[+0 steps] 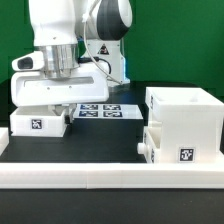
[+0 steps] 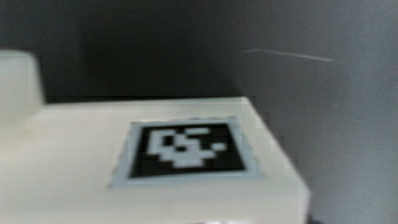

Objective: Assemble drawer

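The tall white drawer case (image 1: 186,115) stands at the exterior view's right, with a tag low on its front. A small white tray (image 1: 153,146) juts from its side facing the exterior view's left. Another small tagged tray (image 1: 37,123) sits on the black table at the exterior view's left. My gripper (image 1: 56,106) is lowered right over this tray, a dark fingertip showing just outside the tray's right wall. The lower left of the wrist view is filled by a white tagged face of the tray (image 2: 107,125), very close and blurred. The jaws are partly open; I cannot tell whether they are moving.
The marker board (image 1: 104,110) lies flat at the middle back, just beside my gripper. A long low white rail (image 1: 100,176) runs along the front edge. A green wall stands behind the black table (image 1: 100,140).
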Action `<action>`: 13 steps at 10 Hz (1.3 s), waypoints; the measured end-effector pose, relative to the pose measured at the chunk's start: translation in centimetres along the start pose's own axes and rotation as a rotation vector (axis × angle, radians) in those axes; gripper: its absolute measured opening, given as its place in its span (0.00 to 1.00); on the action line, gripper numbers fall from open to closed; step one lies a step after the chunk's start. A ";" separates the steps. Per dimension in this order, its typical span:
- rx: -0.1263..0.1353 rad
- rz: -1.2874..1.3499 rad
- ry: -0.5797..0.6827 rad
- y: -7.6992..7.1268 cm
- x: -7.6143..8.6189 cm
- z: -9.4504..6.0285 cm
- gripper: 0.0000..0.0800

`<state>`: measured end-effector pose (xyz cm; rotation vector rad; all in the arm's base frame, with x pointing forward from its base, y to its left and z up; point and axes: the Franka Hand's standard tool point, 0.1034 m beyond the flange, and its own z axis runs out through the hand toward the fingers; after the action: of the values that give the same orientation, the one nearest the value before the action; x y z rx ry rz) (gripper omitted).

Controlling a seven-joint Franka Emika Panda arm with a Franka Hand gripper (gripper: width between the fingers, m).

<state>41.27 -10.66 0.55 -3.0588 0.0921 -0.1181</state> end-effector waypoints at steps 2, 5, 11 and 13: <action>0.000 -0.001 0.005 -0.5 0.3 -0.2 0.06; 0.019 0.019 0.001 -4.2 1.9 -1.3 0.06; 0.059 -0.238 0.019 -8.1 9.2 -5.5 0.06; 0.065 -0.278 0.017 -7.6 9.7 -5.5 0.06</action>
<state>50.90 -4.10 7.39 -2.9874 -0.3299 -0.1606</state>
